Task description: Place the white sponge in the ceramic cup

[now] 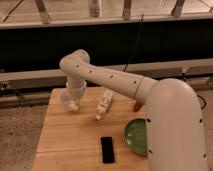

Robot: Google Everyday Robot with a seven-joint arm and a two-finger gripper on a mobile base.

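- The gripper (73,102) hangs point-down over the far left corner of the wooden table (65,142). It is closed, but we cannot tell whether it is gripping anything.
- A cream-white lump at the gripper's lower end looks to us like the white sponge (74,105). It sits right at the tool's tip, and we cannot tell whether it is held or part of the gripper.
- Just to the gripper's left, a pale rounded form may be the ceramic cup (65,97). Its outline merges with the wrist, so we cannot be sure.
- The table's left edge runs near the gripper's left side and the back edge lies just behind it. Beyond the left edge we see speckled floor (20,130). Behind the tool, a pale ledge (30,77) runs under a dark panel.
- Open wood stretches in front of the gripper down to the table's near edge, which the frame cuts off.
- To the gripper's right, near but apart, a slender white object (104,104) lies tilted on the wood.
- Farther front and right of the tool lies a flat black slab (107,149). Past it sits a green dish (135,136), its right part hidden by the arm (172,125).
- An orange-red object (136,106) shows at the arm's edge, mostly hidden.
- The arm's white bulk fills the lower right and covers the table's right side.
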